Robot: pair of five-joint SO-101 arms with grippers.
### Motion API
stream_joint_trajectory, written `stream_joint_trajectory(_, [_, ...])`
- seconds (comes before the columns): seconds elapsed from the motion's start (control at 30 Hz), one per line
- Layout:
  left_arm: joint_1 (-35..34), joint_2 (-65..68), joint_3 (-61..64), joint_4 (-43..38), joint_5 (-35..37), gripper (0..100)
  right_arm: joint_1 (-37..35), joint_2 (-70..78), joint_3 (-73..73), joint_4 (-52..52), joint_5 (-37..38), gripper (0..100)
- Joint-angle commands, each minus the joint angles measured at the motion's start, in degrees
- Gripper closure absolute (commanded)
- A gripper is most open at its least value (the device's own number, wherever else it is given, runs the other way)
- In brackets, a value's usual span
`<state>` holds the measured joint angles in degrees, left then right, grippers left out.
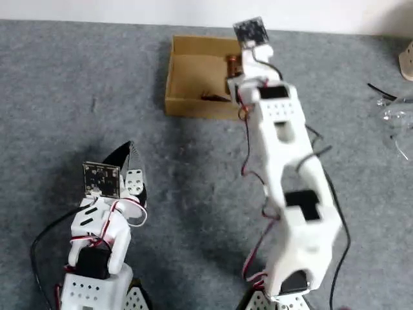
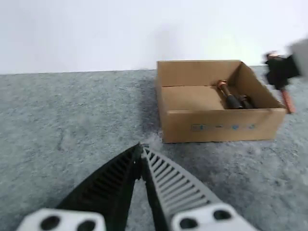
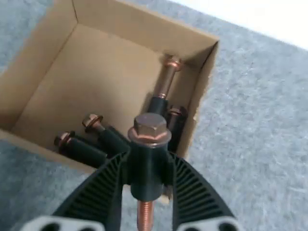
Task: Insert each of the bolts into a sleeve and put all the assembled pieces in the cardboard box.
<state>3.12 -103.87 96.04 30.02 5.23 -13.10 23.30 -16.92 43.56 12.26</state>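
Observation:
The cardboard box [image 1: 187, 103] stands at the back of the table. Several bolts in black sleeves [image 3: 98, 139] lie inside it, one leaning in the corner [image 3: 163, 89]. My right gripper [image 3: 147, 163] hovers over the box's near right corner, shut on a black sleeve with a copper bolt [image 3: 149, 130] through it. From the left wrist view this gripper [image 2: 281, 72] hangs beside the box [image 2: 216, 126], the bolt's copper thread [image 2: 288, 102] pointing down. My left gripper [image 2: 141, 156] is held up over the carpet, well short of the box, shut and holding nothing.
Grey carpet covers the table. Clear plastic bits and wires [image 1: 393, 110] lie at the far right edge. The left arm's base [image 1: 97, 258] sits at the front left, with open carpet between it and the box.

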Motion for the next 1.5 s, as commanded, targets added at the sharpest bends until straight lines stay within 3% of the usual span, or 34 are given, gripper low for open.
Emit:
stream_joint_trajectory(0.0, [1.7, -0.5, 1.1, 0.1, -0.3, 99, 0.7, 9.4, -24.8, 6.7, -2.3, 99.4])
stream_joint_trajectory(0.13, [1.7, -0.5, 1.1, 0.1, -0.3, 99, -1.5, 22.1, -43.6, 13.7, -1.8, 99.4])
stream_joint_trajectory(0.23, [1.7, -0.5, 1.1, 0.1, -0.3, 99, -4.0, 30.7, -54.7, 18.0, 2.9, 99.4])
stream_joint_trajectory(0.33, [1.8, -0.5, 1.1, 0.1, -0.3, 99, -5.8, 37.3, -63.0, 20.0, 6.4, 99.4])
stream_joint_trajectory(0.47, [1.8, -0.5, 1.1, 0.1, -0.3, 99, -5.8, 43.5, -69.8, 20.4, 4.8, 99.4])
stream_joint_trajectory(0.87, [1.9, -0.5, 1.1, 0.1, -0.3, 99, -5.8, 49.7, -71.4, 20.5, 4.9, 98.6])
stream_joint_trajectory(0.93, [1.9, -0.5, 1.1, 0.1, -0.3, 99, -5.8, 49.8, -71.3, 22.2, 5.0, 94.4])
stream_joint_trajectory(1.13, [1.9, -0.5, 1.1, 0.1, -0.3, 99, -5.1, 49.8, -71.8, 27.0, 4.8, 69.6])
stream_joint_trajectory(1.47, [1.9, -0.5, 1.1, 0.1, -0.3, 99, -4.3, 49.3, -82.3, 34.2, 4.7, 69.9])
